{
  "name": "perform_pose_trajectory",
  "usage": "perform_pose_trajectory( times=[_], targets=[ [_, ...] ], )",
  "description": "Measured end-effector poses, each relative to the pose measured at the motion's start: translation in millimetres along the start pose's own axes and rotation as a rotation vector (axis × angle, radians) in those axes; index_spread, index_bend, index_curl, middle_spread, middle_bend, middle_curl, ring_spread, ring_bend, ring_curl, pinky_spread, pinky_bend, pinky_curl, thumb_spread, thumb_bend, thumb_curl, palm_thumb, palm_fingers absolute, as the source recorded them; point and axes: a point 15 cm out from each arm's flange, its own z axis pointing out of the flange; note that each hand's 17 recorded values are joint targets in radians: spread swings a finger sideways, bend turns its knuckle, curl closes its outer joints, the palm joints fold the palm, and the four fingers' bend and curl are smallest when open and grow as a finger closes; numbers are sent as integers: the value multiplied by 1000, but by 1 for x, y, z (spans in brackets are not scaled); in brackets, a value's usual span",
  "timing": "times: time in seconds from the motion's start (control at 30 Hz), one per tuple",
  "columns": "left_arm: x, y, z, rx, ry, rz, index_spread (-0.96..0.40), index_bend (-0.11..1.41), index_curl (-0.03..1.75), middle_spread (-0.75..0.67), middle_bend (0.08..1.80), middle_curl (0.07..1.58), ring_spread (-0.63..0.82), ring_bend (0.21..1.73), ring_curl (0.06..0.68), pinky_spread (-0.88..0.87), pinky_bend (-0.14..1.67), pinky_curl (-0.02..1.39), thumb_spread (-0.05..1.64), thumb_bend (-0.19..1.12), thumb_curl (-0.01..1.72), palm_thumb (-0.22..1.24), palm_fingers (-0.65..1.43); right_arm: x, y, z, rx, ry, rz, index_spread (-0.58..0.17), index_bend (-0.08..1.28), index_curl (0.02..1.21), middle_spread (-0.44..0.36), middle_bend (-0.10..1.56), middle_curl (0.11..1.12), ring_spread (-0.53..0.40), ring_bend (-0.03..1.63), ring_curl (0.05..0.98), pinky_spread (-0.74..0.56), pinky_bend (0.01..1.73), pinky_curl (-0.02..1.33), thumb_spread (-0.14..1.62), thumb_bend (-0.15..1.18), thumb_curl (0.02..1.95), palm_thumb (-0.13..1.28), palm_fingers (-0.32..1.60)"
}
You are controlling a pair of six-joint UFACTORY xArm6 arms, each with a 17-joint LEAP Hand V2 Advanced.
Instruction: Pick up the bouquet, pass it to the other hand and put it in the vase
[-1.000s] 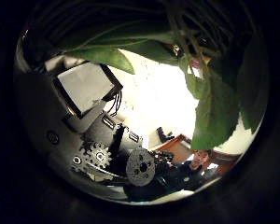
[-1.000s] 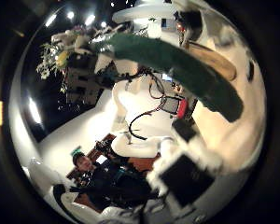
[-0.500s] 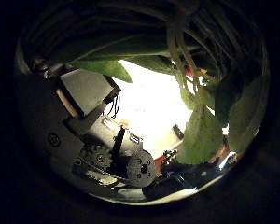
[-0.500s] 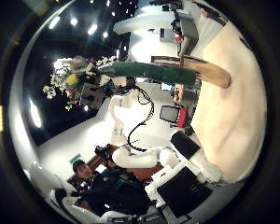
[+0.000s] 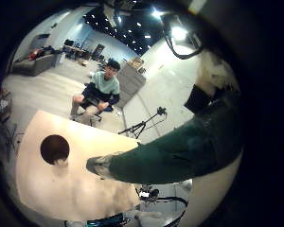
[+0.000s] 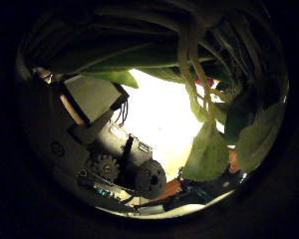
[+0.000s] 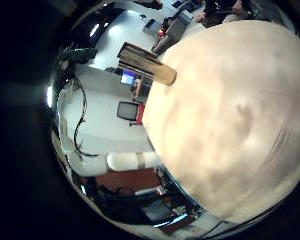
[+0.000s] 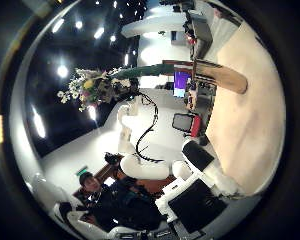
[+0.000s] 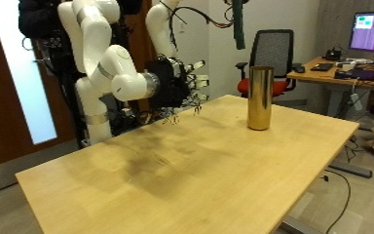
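The desk (image 9: 174,175) is the biggest thing you have in front of you, and nothing stands on it but the vase (image 9: 258,97), a tall gold tube upright toward its far edge. Your right hand (image 9: 174,83) hangs low over the far side of the desk, well apart from the vase, with its fingers loosely spread and holding nothing.

The bouquet (image 9: 238,24) is up in the air. Only its dark green wrapped stem shows in the outside view, hanging down from the top edge above the vase. Your left hand (image 6: 95,129) has it: stems and leaves fill the thumb-side palm view, so I judge the fingers closed around the bunch.

From the left little-finger side, the wrap's tip (image 5: 99,167) sits beside the vase mouth (image 5: 55,148), not over it. That is your main risk. Lower from here and the tip may catch the rim or slide down the outside, and a narrow, tall vase could tip over. Let go too high and the flower end, likely heavier, could swing the bouquet out onto the desk.
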Motion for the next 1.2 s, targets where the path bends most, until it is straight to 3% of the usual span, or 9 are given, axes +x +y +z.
perform_pose_trajectory(
  times=[0.3, 0.9, 1.1, 1.2],
  targets=[
    [-39, -11, -16, 29, -3, -36, -648, 262, 1533, -559, 1109, 1104, -423, 1479, 614, -539, 1213, 726, 127, -20, 918, 1144, 964, 0, 0, 1, -3, -1, -1, -465, 164, 244, 63, 162, 219, 200, 278, 249, 380, 438, 324, 972, -23, 485, 849, -46],
    [-126, -20, -18, 30, -44, -113, -532, 192, 1610, -572, 1081, 1119, -429, 1450, 622, -558, 1167, 746, 144, -21, 926, 1145, 983, 4, 1, 4, -10, -8, 11, -480, 173, 270, 34, 169, 236, 192, 269, 261, 379, 419, 319, 971, -22, 498, 863, -18],
    [-153, -16, -8, 4, -35, -146, -493, 169, 1609, -572, 1035, 1128, -424, 1442, 615, -576, 1203, 747, 293, -47, 882, 984, 973, 3, 1, 5, -12, -10, 9, -479, 181, 285, 27, 166, 238, 187, 272, 265, 385, 420, 320, 971, -22, 499, 868, -6],
    [-170, -9, -7, -18, -75, -170, -461, 130, 1575, -572, 956, 1143, -440, 1412, 595, -598, 1255, 737, 487, -69, 789, 789, 823, 3, 1, 5, -12, -10, 9, -478, 185, 293, 19, 164, 238, 185, 275, 267, 386, 418, 319, 970, -23, 500, 869, -4]
  ],
)
